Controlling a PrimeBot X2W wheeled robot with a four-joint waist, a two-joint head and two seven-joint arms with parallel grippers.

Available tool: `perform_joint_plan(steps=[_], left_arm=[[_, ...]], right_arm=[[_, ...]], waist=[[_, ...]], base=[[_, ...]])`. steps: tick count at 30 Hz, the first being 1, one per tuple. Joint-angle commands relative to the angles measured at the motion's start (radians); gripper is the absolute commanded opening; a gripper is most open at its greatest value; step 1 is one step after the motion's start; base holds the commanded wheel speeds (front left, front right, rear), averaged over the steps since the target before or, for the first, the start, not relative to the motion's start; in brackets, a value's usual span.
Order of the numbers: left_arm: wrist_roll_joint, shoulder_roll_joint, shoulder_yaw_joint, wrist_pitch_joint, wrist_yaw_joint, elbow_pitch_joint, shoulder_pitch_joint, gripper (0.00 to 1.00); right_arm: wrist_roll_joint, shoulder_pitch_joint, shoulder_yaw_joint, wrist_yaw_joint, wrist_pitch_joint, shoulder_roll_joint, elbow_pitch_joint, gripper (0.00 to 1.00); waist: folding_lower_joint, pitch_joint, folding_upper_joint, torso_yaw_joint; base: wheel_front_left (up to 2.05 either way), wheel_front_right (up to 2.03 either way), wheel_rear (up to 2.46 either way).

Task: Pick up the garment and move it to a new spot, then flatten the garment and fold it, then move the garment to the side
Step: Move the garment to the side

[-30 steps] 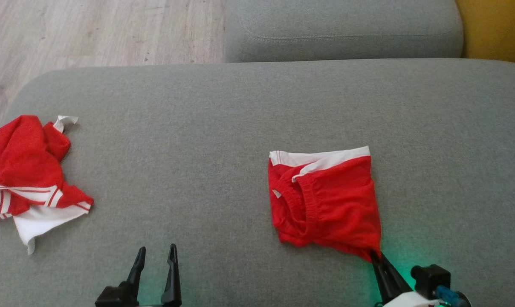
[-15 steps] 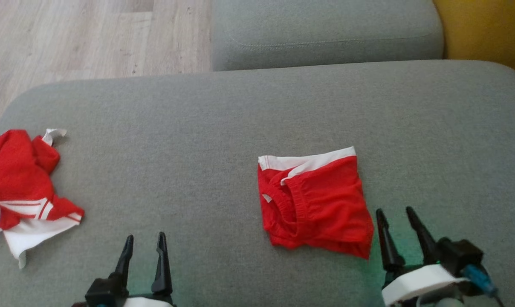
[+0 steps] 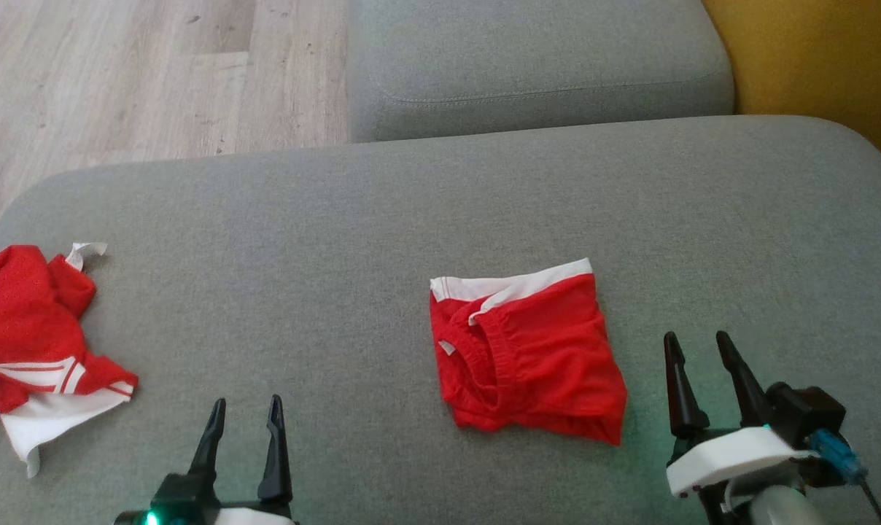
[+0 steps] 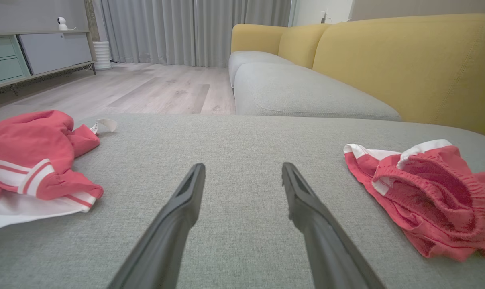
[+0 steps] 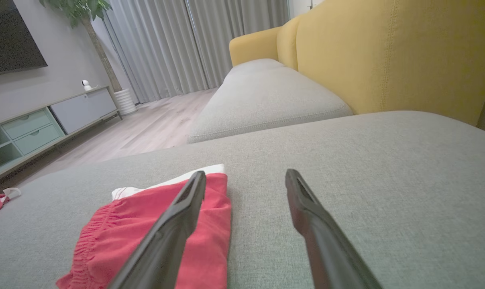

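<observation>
The garment [image 3: 528,354], red shorts with a white band, lies folded on the grey cushion [image 3: 411,204], right of centre. The same garment [image 4: 427,192] is at the right of the left wrist view, and in the right wrist view the garment [image 5: 118,237] lies at lower left. My right gripper [image 3: 696,344] stands open just right of the shorts, apart from them, nothing between its fingers. My left gripper [image 3: 245,407] is open near the front edge, left of the shorts and empty. Both wrist views show the open pairs [image 4: 242,168] [image 5: 245,174] over bare cushion.
A crumpled red and white garment [image 3: 32,350] lies at the cushion's left edge. Beyond the cushion is a second grey seat [image 3: 535,65], a yellow sofa back [image 3: 820,65] at the far right, and wooden floor [image 3: 119,73] at the far left.
My right gripper has let go of the shorts' near right corner, opened and drawn back to the right. The shorts now lie free. The head camera shifted, so the whole picture moved.
</observation>
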Motion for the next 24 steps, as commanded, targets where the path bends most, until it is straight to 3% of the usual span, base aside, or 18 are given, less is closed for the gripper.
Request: perform_joint_plan(steps=[1, 10, 24], left_arm=[[-0.001, 0.002, 0.027, -0.005, 0.01, -0.027, -0.037, 1.0], [-0.024, 0.002, 0.004, -0.005, 0.009, -0.016, -0.045, 1.0], [-0.035, 0.002, -0.052, -0.005, -0.005, 0.005, -0.103, 1.0]], right_arm=[[-0.002, -0.055, 0.029, -0.001, -0.011, -0.005, -0.018, 1.0], [0.016, -0.132, 0.093, -0.001, -0.011, -0.004, 0.108, 1.0], [0.036, -0.372, 0.153, -0.001, -0.011, -0.004, 0.543, 1.0]], waist=[[0.0, 0.001, 0.0, 0.001], [0.0, 0.047, 0.0, 0.021], [0.0, 0.17, 0.0, 0.091]], base=[[0.0, 0.0, 0.0], [0.0, 0.0, 0.0], [0.0, 0.0, 0.0]])
